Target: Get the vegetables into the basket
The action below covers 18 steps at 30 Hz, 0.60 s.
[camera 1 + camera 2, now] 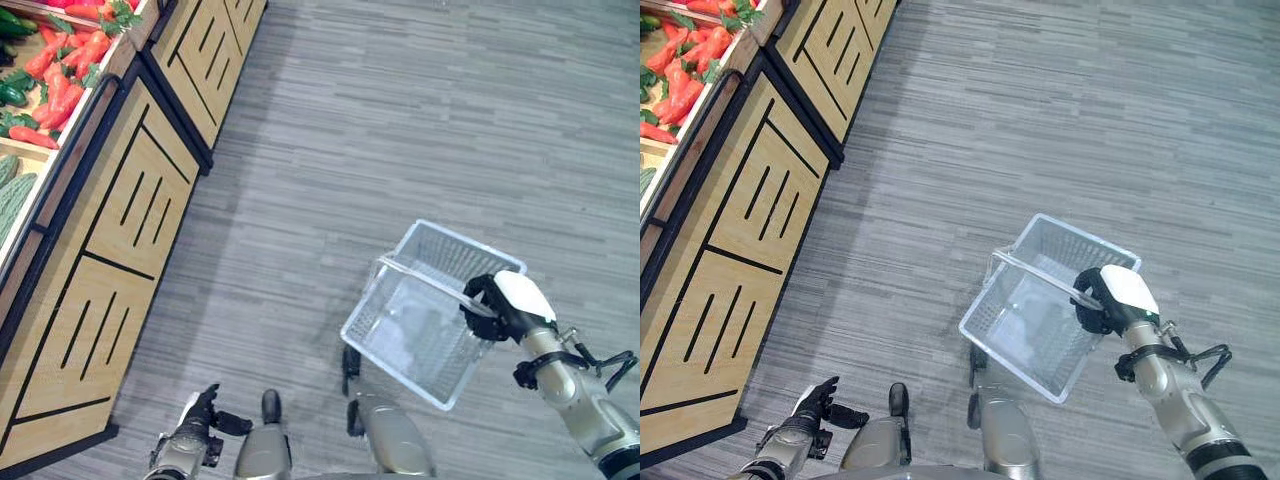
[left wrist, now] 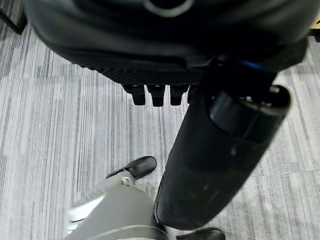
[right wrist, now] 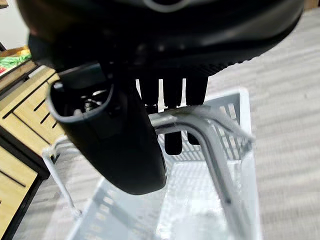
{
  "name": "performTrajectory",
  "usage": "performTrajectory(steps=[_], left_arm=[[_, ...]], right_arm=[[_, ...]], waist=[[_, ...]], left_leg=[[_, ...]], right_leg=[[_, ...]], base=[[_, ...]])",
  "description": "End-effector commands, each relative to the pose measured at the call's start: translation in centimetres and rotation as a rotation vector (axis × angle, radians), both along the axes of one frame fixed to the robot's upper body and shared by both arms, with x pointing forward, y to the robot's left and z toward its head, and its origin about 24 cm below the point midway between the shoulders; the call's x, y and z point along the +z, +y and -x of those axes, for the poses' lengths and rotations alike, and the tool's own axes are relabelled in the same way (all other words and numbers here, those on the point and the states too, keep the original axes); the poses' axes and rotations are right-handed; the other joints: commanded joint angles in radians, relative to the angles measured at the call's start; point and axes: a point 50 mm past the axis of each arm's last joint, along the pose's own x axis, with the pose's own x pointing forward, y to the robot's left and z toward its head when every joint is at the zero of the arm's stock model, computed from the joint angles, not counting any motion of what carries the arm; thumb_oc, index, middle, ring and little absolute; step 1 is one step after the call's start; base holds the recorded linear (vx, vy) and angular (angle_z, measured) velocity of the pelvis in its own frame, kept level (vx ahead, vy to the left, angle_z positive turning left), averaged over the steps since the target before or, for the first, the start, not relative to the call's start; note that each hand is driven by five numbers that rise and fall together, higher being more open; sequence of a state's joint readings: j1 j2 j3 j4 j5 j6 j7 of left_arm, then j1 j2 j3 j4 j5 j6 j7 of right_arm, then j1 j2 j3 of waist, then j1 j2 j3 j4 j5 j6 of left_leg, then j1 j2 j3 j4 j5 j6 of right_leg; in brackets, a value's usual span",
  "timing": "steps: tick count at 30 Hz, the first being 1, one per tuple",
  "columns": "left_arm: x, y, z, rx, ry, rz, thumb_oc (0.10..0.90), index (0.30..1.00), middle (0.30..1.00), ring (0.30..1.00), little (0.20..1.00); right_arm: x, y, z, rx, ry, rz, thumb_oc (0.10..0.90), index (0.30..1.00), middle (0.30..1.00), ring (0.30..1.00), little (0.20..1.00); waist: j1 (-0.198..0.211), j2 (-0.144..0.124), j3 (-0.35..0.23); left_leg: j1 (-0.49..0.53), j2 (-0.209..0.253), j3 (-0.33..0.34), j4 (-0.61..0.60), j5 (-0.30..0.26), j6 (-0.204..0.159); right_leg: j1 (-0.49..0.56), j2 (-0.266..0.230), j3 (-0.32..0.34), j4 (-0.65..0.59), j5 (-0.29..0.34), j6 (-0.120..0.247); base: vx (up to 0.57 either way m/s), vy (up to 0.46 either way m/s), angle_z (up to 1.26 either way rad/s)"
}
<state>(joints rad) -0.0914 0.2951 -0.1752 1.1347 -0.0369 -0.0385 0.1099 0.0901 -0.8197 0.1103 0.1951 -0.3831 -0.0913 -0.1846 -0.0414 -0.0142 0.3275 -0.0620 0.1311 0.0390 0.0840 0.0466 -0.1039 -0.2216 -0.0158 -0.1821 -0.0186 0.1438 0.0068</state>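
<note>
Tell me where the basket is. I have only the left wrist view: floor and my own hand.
Observer: The clear basket hangs over the floor at the robot's right. The right hand has its fingers curled round the handle.
Operator: Point me to the vegetables.
Observer: Red-orange vegetables lie on the wooden stand ahead and to the robot's left, well apart from the basket.
</note>
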Motion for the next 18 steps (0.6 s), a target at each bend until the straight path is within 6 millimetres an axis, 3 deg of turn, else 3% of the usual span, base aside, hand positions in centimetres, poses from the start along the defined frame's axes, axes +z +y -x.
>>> performTrajectory(steps=[1,2,5,6,7,9,10,11,12,15,18], left_arm=[[0.2,1.1,0.4,0.020,0.016,-0.055,0.900,1.000,1.000,1.000,1.000],[0.2,1.1,0.4,0.020,0.016,-0.055,0.900,1.000,1.000,1.000,1.000],[0.5,1.0,-0.5,0.020,-0.011,-0.076,0.900,1.000,1.000,1.000,1.000],[0.5,1.0,-0.5,0.020,-0.011,-0.076,0.900,1.000,1.000,1.000,1.000],[0.7,0.8,-0.9,0.007,-0.024,-0.080,0.900,1.000,1.000,1.000,1.000],[0.7,0.9,-1.0,0.000,-0.021,-0.091,0.900,1.000,1.000,1.000,1.000],[0.7,0.8,-1.0,-0.001,-0.021,-0.090,0.900,1.000,1.000,1.000,1.000],[0.7,0.7,-1.1,-0.011,-0.024,-0.099,0.900,1.000,1.000,1.000,1.000],[0.7,0.7,-1.1,-0.012,-0.024,-0.098,0.900,1.000,1.000,1.000,1.000],[0.5,1.1,-0.3,0.005,-0.005,-0.103,0.900,1.000,1.000,1.000,1.000],[0.6,1.7,0.0,0.013,-0.004,-0.116,0.900,1.000,1.000,1.000,1.000]], right_arm=[[4.8,0.3,-0.7,0.067,-0.244,-0.010,0.400,0.300,0.300,0.300,0.300],[4.8,0.3,-0.6,0.066,-0.244,-0.009,0.400,0.300,0.300,0.300,0.300],[4.7,-0.1,0.0,0.043,-0.249,0.003,0.400,0.300,0.300,0.300,0.300],[4.7,-0.1,0.0,0.043,-0.249,0.003,0.400,0.300,0.300,0.300,0.300],[4.5,-0.5,0.4,0.019,-0.249,0.013,0.400,0.300,0.300,0.300,0.300],[4.3,-0.8,0.8,-0.003,-0.248,0.024,0.400,0.300,0.300,0.300,0.300],[4.3,-0.8,0.9,-0.004,-0.248,0.025,0.400,0.300,0.300,0.300,0.300],[4.1,-0.9,1.1,-0.015,-0.246,0.032,0.400,0.300,0.300,0.300,0.300],[4.0,-0.9,1.2,-0.018,-0.242,0.035,0.400,0.300,0.300,0.300,0.300],[3.1,-0.5,1.1,-0.015,-0.202,0.035,0.400,0.300,0.300,0.300,0.300],[2.6,0.3,0.7,-0.006,-0.192,0.016,0.400,0.300,0.300,0.300,0.300]], waist=[[0.015,-0.020,-0.052],[0.014,-0.019,-0.053],[0.008,-0.022,-0.046],[0.007,-0.022,-0.046],[0.000,-0.018,-0.047],[-0.008,-0.007,-0.055],[-0.010,-0.009,-0.052],[-0.011,0.002,-0.065],[-0.011,0.004,-0.066],[0.004,0.005,-0.079],[0.023,-0.019,-0.085]], left_leg=[[-0.026,-0.053,0.039,0.110,-0.012,0.013],[-0.028,-0.053,0.036,0.114,-0.013,0.012],[-0.067,0.000,0.137,0.142,0.022,0.009],[-0.068,-0.001,0.135,0.141,0.023,0.009],[-0.077,0.029,0.204,0.095,0.035,0.001],[-0.078,0.058,0.264,0.016,0.041,-0.025],[-0.082,0.055,0.274,0.009,0.062,-0.016],[-0.099,0.099,0.325,-0.067,0.131,-0.048],[-0.097,0.108,0.333,-0.080,0.148,-0.055],[-0.033,0.080,0.343,-0.136,0.118,-0.036],[-0.012,0.037,0.342,-0.158,0.090,-0.006]], right_leg=[[0.005,-0.059,0.056,0.080,-0.048,0.090],[0.005,-0.059,0.054,0.079,-0.048,0.090],[0.039,-0.082,-0.010,0.073,-0.070,0.082],[0.039,-0.082,-0.012,0.072,-0.070,0.082],[0.050,-0.096,-0.048,0.065,-0.077,0.088],[0.076,-0.111,-0.083,0.049,-0.095,0.110],[0.070,-0.115,-0.096,0.048,-0.081,0.104],[0.100,-0.138,-0.135,0.041,-0.095,0.124],[0.113,-0.143,-0.147,0.045,-0.104,0.125],[0.149,-0.170,-0.166,0.079,-0.120,0.144],[0.160,-0.204,-0.155,0.094,-0.102,0.168]], base=[[0.08,-0.132,0.53],[0.08,-0.165,0.57],[0.04,-0.126,0.61],[0.04,-0.061,1.06],[0.11,-0.016,1.04],[0.10,0.008,0.71],[0.17,0.123,1.17],[0.19,0.154,1.39],[0.39,0.326,1.08],[0.19,0.273,0.20],[0.11,0.283,0.01]])
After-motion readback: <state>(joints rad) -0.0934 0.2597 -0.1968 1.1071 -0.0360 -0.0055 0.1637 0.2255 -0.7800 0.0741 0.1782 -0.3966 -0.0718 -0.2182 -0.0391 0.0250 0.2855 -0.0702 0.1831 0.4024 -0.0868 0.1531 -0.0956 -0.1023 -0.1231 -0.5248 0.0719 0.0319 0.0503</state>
